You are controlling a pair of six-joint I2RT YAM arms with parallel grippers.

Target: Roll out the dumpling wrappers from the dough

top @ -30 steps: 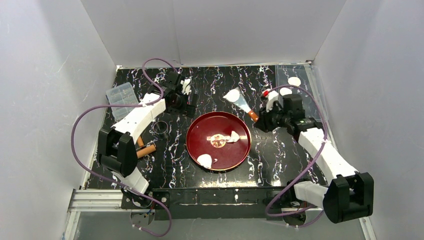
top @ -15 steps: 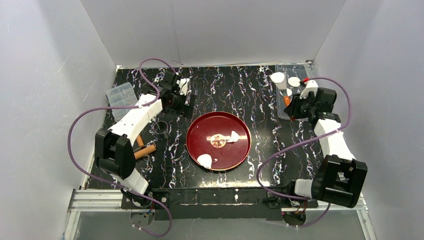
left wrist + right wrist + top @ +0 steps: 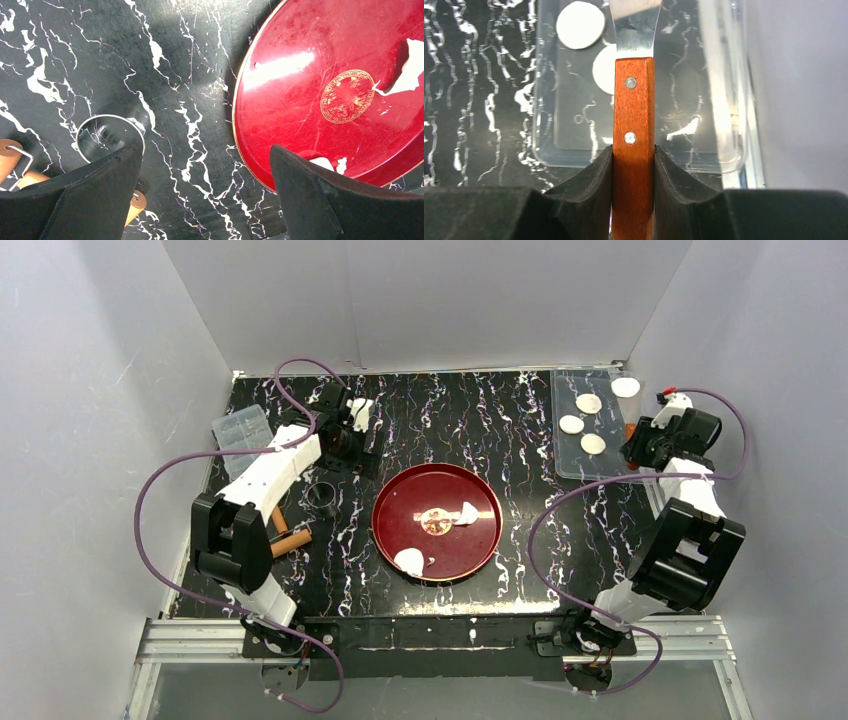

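While dough (image 3: 410, 560) lies on the red plate (image 3: 390, 530), the left end effector (image 3: 205, 165) hovers past its left edge, spread wide. The right end effector (image 3: 634, 155), clamped on a spatula (image 3: 634, 100), has swung from the plate to the far tray (image 3: 600, 465) holding three wrappers (image 3: 589, 403), its arm folded back.

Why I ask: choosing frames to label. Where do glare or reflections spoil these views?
Left wrist: a bright glare streak on the red plate. Right wrist: reflections across the clear tray, though the spatula is sharp. Top external: evenly lit; dumpling wrappers small but distinct.
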